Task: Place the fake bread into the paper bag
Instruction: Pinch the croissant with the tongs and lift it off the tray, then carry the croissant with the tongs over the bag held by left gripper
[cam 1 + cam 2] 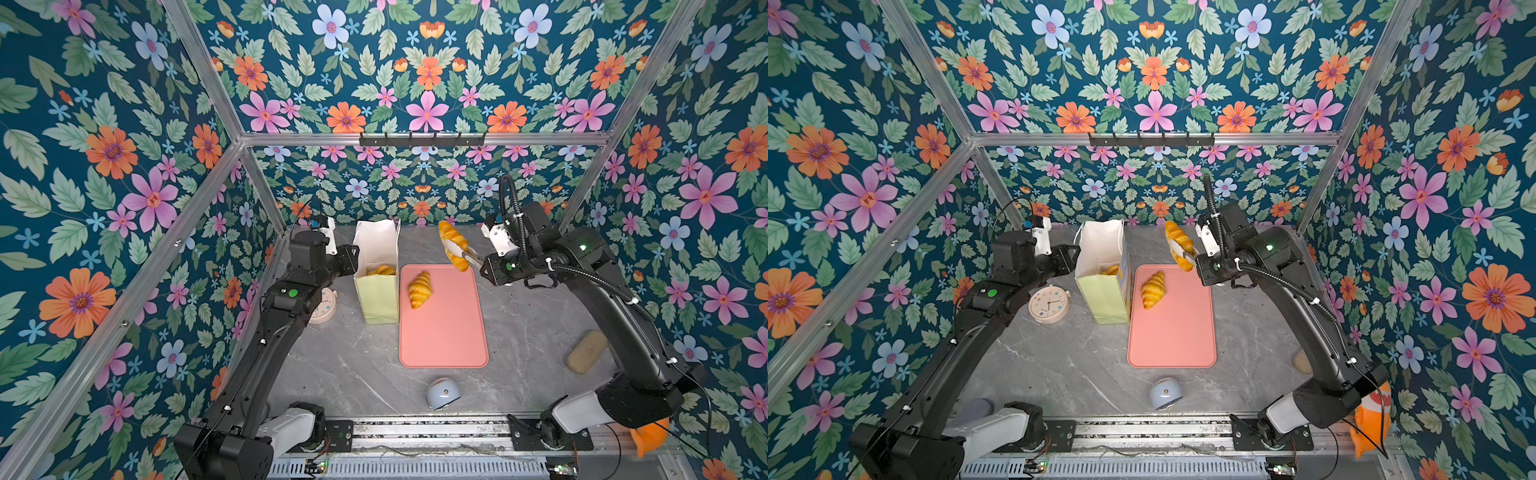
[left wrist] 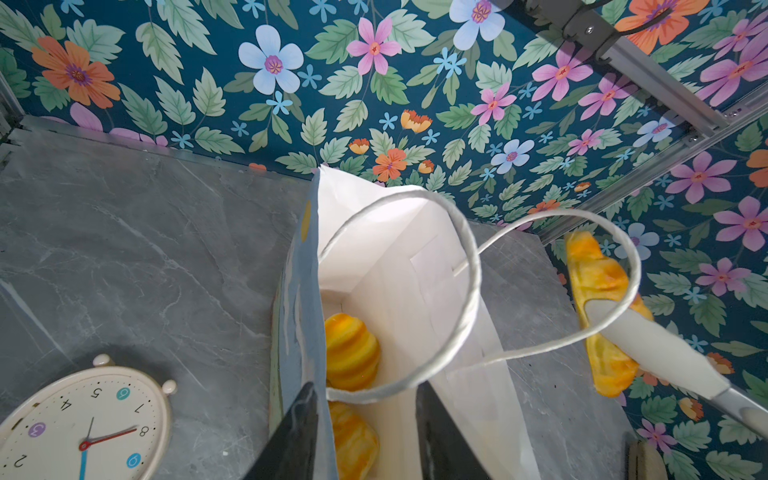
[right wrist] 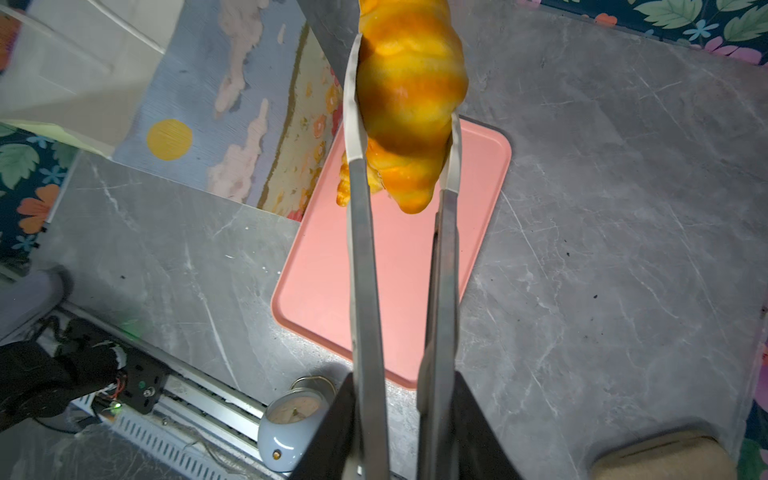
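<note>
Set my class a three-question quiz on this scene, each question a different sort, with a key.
1. True or false: the right tool holds silver metal tongs that pinch a glossy golden toy croissant in the air.
2. How many golden pastries show inside the tall white paper bag in the left wrist view?
3. The second toy croissant lies: A on the pink rectangular tray; B inside the bag; C between the tongs.
Key: 1 true; 2 two; 3 A.

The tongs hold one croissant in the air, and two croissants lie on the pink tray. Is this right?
Not quite. Both top views show only a single croissant lying on the pink tray. The tongs do hold the lifted croissant in the air.
</note>
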Robot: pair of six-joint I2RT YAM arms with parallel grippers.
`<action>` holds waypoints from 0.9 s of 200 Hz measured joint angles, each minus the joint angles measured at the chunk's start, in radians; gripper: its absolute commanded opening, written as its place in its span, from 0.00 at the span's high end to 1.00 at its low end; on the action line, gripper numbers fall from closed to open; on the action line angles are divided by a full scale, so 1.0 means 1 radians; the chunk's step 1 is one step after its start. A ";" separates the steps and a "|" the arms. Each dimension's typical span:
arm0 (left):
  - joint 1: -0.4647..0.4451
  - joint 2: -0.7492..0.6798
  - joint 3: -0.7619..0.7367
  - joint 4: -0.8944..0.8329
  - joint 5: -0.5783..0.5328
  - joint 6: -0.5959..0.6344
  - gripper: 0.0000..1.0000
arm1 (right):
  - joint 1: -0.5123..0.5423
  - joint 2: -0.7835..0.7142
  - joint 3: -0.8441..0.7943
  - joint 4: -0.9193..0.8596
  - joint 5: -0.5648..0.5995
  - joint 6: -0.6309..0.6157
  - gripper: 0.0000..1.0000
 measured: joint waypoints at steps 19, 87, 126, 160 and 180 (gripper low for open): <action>0.000 0.000 0.000 0.000 -0.001 0.000 0.59 | 0.001 -0.026 0.016 0.002 -0.045 0.026 0.70; 0.000 -0.003 0.000 -0.006 -0.018 0.005 0.58 | 0.002 -0.077 0.038 0.068 -0.239 0.127 0.71; 0.000 -0.007 0.000 -0.010 -0.019 0.008 0.58 | 0.020 -0.094 0.036 0.134 -0.339 0.185 0.71; 0.000 -0.005 0.000 -0.012 -0.019 0.008 0.58 | 0.053 -0.098 0.023 0.206 -0.408 0.237 0.71; 0.000 -0.002 0.000 -0.013 -0.019 0.008 0.58 | 0.078 -0.092 0.021 0.242 -0.432 0.261 0.71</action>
